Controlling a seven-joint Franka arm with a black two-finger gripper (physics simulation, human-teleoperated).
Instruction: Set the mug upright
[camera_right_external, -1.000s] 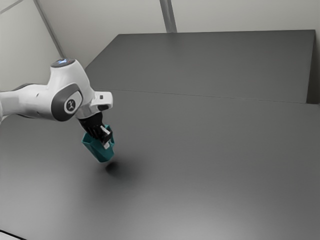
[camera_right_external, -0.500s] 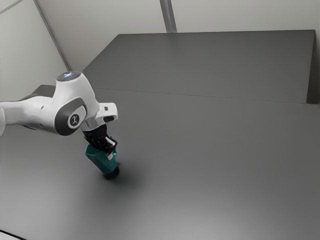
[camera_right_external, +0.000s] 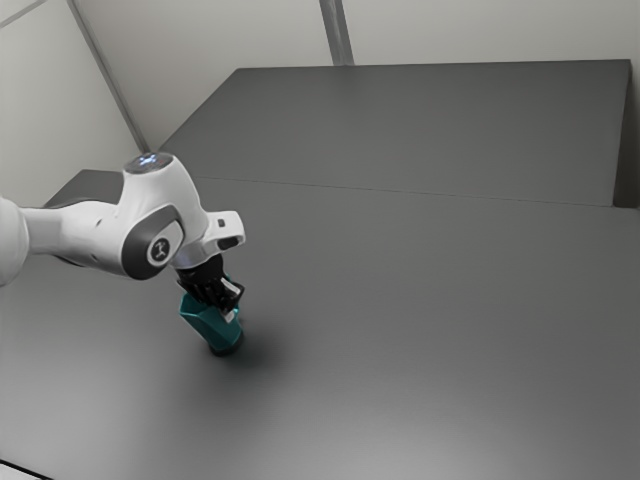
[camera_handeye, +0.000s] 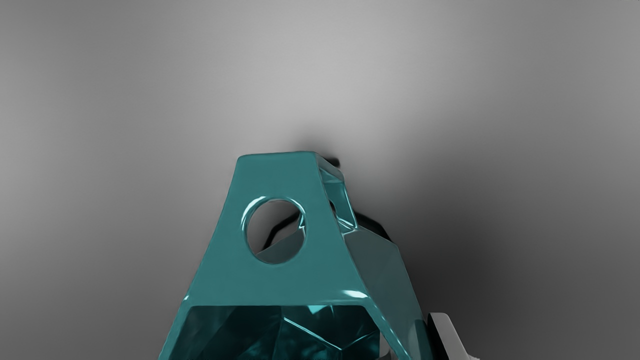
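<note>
Left of centre in the frame, a black two-finger tool (camera_right_external: 229, 307) is gripping a teal mug (camera_right_external: 211, 323) by its side wall, one finger lying outside and what looks like the other reaching into the mouth. Beneath the white robot arm (camera_right_external: 90, 235), the mug is leaning, its long axis running from the open mouth at upper left down to the base at lower right, with the tool pressing in from above, on the upper-right side. The base is hanging over or meeting a dark shadow (camera_right_external: 228, 346) on the worktop (camera_right_external: 430, 330); whether it is touching, the views are leaving unclear. Righting the mug is apparently calling for a swing of the mouth toward the frame's right until that axis is standing vertical, the base settling flat; letting go at this slant would be risking a topple. Glossy and hard-edged, the faceted body is catching highlights along its rim, while a flat, tapering handle (camera_handeye: 280, 175), pierced by a round hole, is jutting outward. Matte and dark grey, the worktop is spreading smoothly around it.
</note>
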